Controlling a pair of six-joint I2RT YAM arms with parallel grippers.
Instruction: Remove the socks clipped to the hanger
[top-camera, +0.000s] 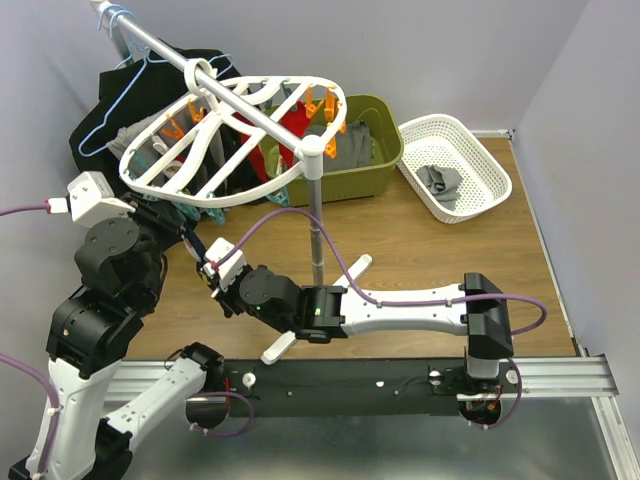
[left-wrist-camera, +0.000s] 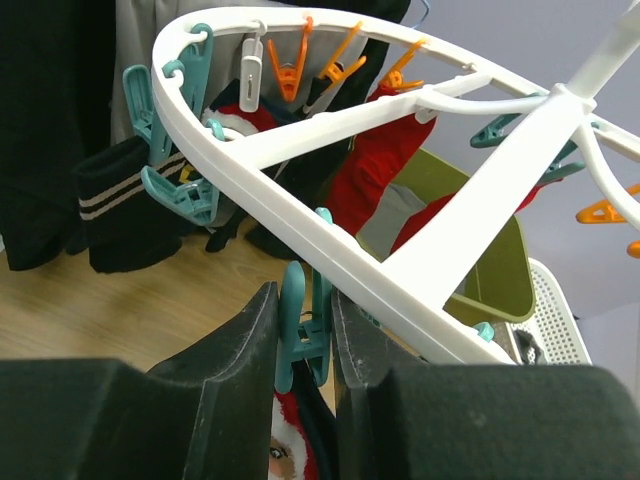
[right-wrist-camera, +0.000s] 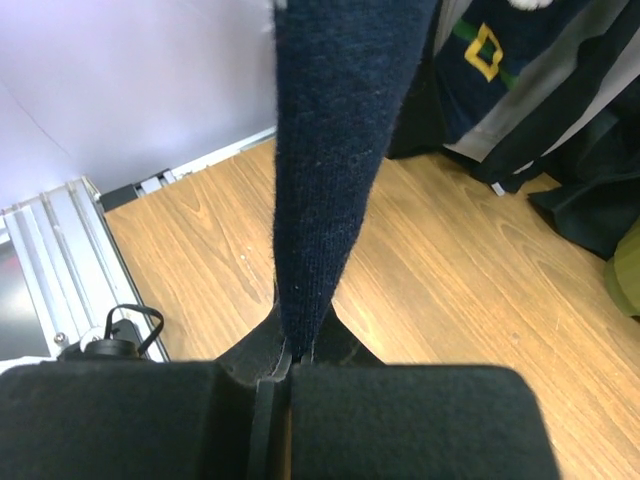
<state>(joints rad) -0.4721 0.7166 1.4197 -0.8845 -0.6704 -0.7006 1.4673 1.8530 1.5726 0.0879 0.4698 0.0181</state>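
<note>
Wooden table (top-camera: 420, 250), pale lilac walls (top-camera: 450, 50)

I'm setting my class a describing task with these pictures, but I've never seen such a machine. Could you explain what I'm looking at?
This is a robot with two arms bolted to the near edge of a wooden table. One picture looks down from above and behind the arms. The other two come from a camera on each wrist. A white hanger ringed with pegs hangs above the table, with socks clipped to it. On the table stand a green bin and a white basket holding grey fabric. The left gripper has a finger on each side of a teal peg, apparently squeezing it. The right gripper is shut on a dark navy sock hanging from above.
</note>
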